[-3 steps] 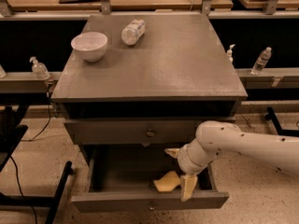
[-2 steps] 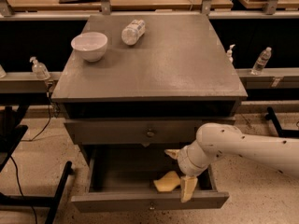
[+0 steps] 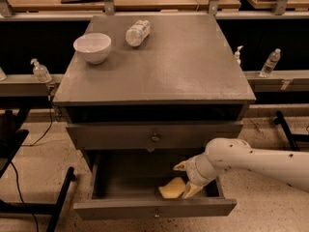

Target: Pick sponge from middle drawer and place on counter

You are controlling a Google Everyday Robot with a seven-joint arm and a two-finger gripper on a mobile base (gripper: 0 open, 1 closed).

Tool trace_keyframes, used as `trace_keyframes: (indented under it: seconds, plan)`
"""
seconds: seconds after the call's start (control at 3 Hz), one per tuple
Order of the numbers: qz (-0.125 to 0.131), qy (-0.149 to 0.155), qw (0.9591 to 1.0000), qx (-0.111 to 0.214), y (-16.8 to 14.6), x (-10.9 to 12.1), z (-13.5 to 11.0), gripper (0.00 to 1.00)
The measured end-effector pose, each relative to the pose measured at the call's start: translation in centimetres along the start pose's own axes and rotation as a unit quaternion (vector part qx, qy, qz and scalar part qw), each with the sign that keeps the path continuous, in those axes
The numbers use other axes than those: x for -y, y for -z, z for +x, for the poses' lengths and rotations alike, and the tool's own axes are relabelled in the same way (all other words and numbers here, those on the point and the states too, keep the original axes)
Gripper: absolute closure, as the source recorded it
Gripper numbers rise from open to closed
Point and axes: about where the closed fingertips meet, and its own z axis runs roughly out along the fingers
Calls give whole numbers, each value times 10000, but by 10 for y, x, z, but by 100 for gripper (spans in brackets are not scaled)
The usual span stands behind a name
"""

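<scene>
Reaching into the open drawer, sponge not yet gripped.

From the one camera view, the gripper (image 3: pixel 185 179) sits low and right of centre in the frame, inside the middle drawer (image 3: pixel 120 178). Its two tan fingers are spread apart and hold nothing, and the lower one is just beside the right edge of the sponge (image 3: pixel 172 189). The sponge lies flat on the drawer floor, close to the front wall. I'd worry that a squeeze from here catches only that thin soft edge, so it slips out on the lift or gets shoved against the front wall. Coming up, the arm could clip the shut drawer overhead. On the counter (image 3: pixel 183 66), the bottle (image 3: pixel 137 33) lying beside the bowl (image 3: pixel 92 47) at upper left might roll if nudged.
</scene>
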Motion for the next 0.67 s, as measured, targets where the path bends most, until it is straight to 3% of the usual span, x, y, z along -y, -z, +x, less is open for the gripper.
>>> trace_keyframes:
  seconds: [0.67]
  plan:
    - [164, -5, 9995, -267, -23, 41, 33, 27]
